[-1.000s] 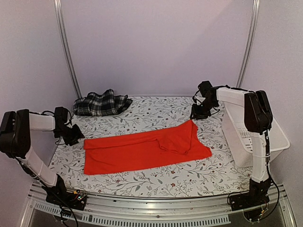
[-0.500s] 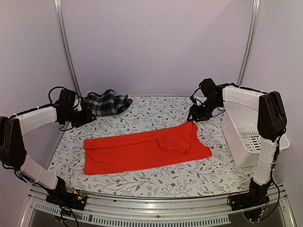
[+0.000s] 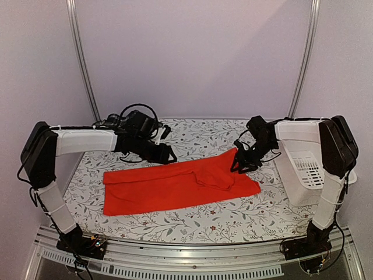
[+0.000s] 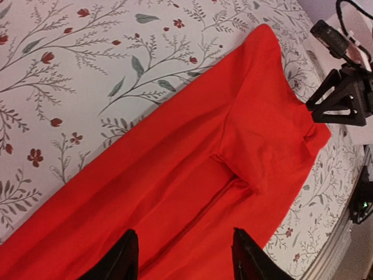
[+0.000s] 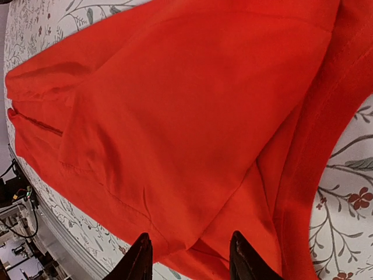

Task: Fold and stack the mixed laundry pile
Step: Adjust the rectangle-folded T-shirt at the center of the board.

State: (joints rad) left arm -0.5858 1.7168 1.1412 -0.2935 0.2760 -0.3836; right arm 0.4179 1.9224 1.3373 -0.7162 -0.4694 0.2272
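The red shirt (image 3: 175, 186) lies flat, folded lengthwise, across the middle of the table. It fills the left wrist view (image 4: 175, 175) and the right wrist view (image 5: 192, 105). My left gripper (image 3: 167, 155) is open and empty, hovering over the shirt's far edge left of centre; its jaws (image 4: 183, 254) stand wide apart over red cloth. My right gripper (image 3: 239, 165) is open and empty, just above the shirt's folded right end (image 5: 189, 254). It also shows in the left wrist view (image 4: 344, 99). The plaid garment is hidden behind my left arm.
A white plastic basket (image 3: 309, 169) stands at the right edge, close to my right arm. The floral table cover (image 3: 192, 137) lies under everything. Loose cables (image 3: 137, 111) loop above my left wrist at the back left.
My left arm has swung from the table's left edge, past the plaid garment, to above the shirt's far edge. My right gripper has moved nearer, to just above the shirt's right end.
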